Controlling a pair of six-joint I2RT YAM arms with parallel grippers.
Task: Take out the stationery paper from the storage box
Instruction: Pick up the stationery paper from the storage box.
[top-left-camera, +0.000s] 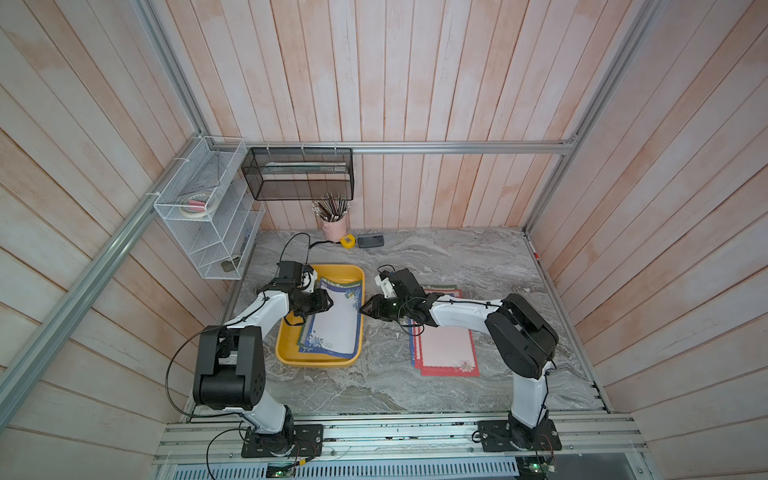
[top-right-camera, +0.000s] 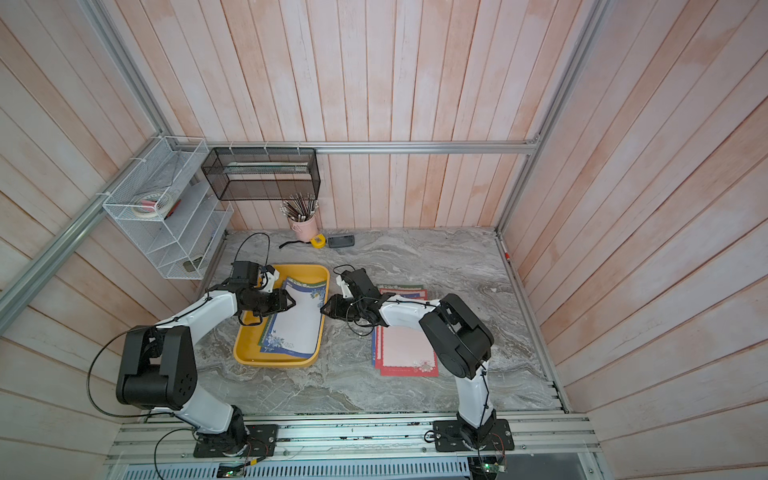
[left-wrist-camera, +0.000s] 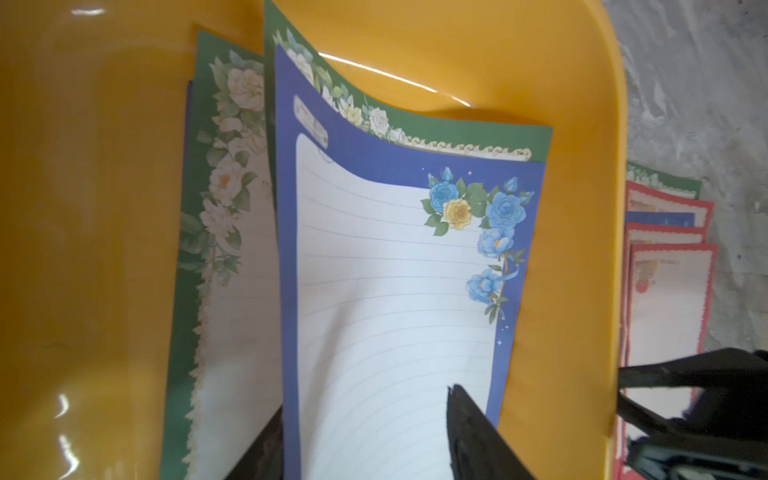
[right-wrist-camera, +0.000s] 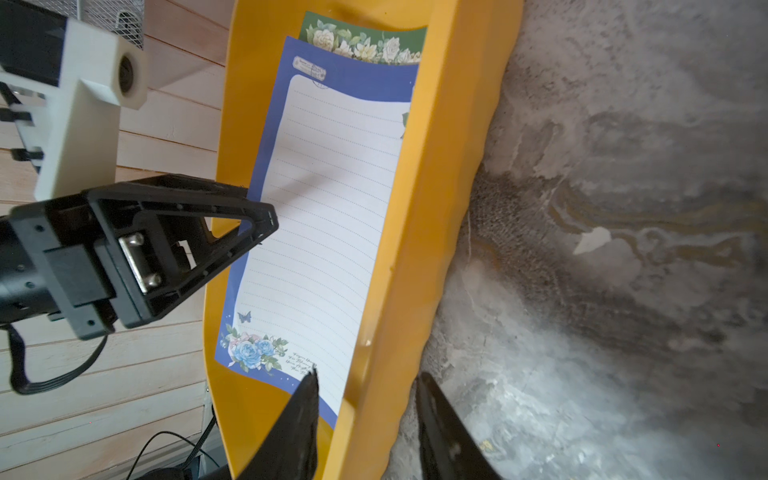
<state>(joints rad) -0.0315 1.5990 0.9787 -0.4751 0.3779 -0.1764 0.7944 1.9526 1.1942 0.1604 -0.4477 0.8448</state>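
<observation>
The yellow storage box (top-left-camera: 320, 365) (top-right-camera: 274, 361) lies left of centre. In it, a blue-bordered stationery paper (top-left-camera: 336, 324) (left-wrist-camera: 374, 270) bows upward over green-bordered sheets (left-wrist-camera: 224, 208). My left gripper (top-left-camera: 330, 303) (left-wrist-camera: 365, 401) is open over the box's left side. One of its fingers is above the blue sheet and the other is behind the sheet's edge. My right gripper (top-left-camera: 360, 308) (right-wrist-camera: 366, 375) straddles the box's right wall (right-wrist-camera: 436, 166), part open. One finger is inside over the sheet's edge and the other outside. A pile of red-bordered sheets (top-left-camera: 446, 345) lies on the table under the right arm.
Along the back wall stand a pink cup of pencils (top-left-camera: 334, 226), a yellow tape measure (top-left-camera: 348, 241) and a dark device (top-left-camera: 370, 241). A white wire rack (top-left-camera: 208, 216) and a black mesh basket (top-left-camera: 299, 174) hang on the walls at the back left.
</observation>
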